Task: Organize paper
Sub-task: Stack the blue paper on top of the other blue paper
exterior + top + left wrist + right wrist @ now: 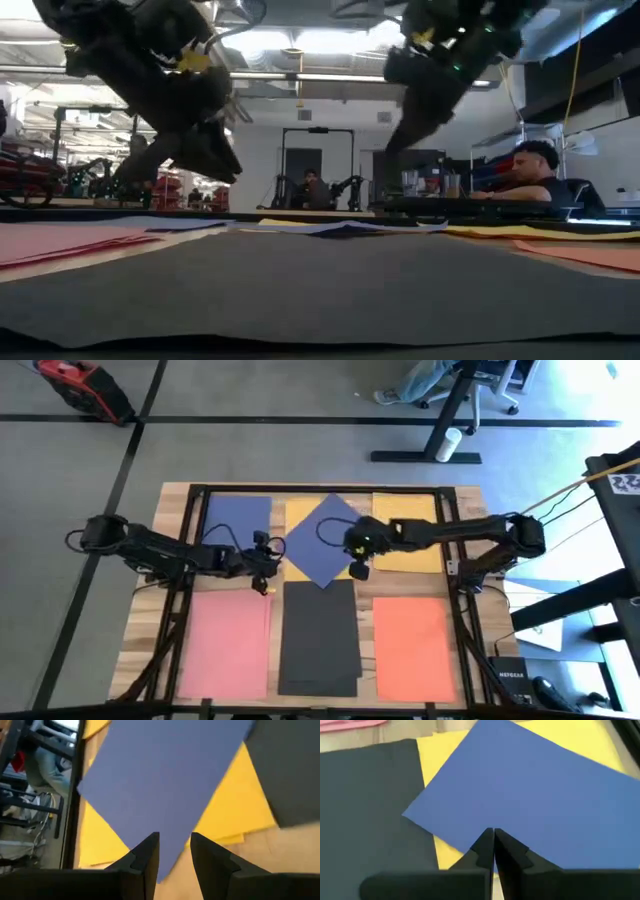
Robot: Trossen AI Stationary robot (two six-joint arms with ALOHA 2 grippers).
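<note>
Grey floor [300, 455] with dark lines, office chair [478, 380], red case [88, 388], bright ceiling lights [300, 40].

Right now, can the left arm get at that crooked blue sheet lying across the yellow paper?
Probably yes. The left gripper is open and sits just beside the tilted blue sheet, whose near corner shows right ahead of its fingers in the left wrist view. Nothing lies between them; the right gripper, shut, is at the opposite edge.

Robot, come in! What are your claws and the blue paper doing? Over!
Left gripper open, at the crooked blue sheet. Right gripper shut over its other side. Sheet lies askew on the yellow paper. Nothing in the way.
</note>
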